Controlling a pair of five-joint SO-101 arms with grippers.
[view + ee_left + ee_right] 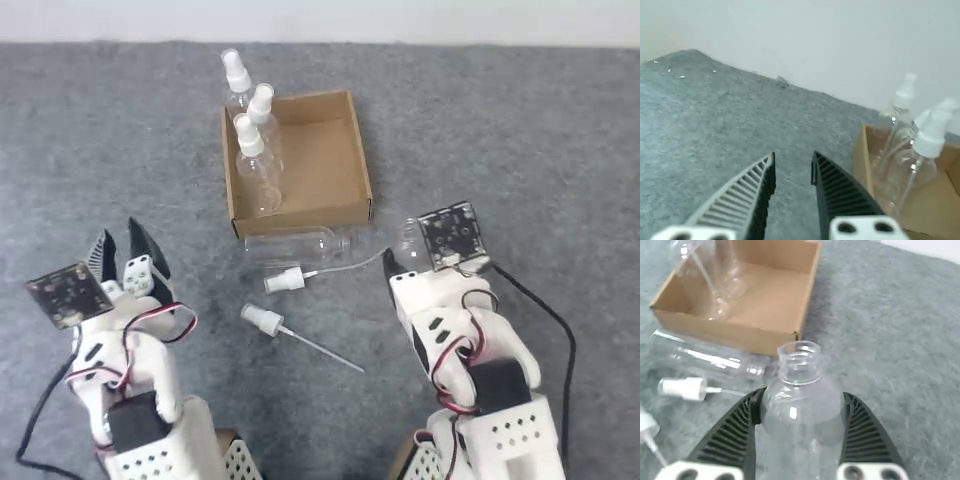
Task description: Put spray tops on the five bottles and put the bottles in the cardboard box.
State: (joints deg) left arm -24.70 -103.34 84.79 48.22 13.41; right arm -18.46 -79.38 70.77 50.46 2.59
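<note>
The cardboard box (318,160) sits at the back middle of the grey carpet. Three clear bottles with white spray tops (250,138) stand along its left wall. A topless clear bottle (295,243) lies just in front of the box. Two loose spray tops (285,279) (263,318) with long tubes lie nearer the arms. My right gripper (802,397) is shut on an upright topless bottle (800,405), right of the box's front corner (410,238). My left gripper (122,240) stands open over bare carpet at the left, with nothing between its fingers (767,175).
Grey carpet covers the whole surface, and a pale wall runs along the back. The right half of the box floor (772,295) is bare. In the left wrist view the capped bottles (932,130) and the box wall (865,150) stand off to one side.
</note>
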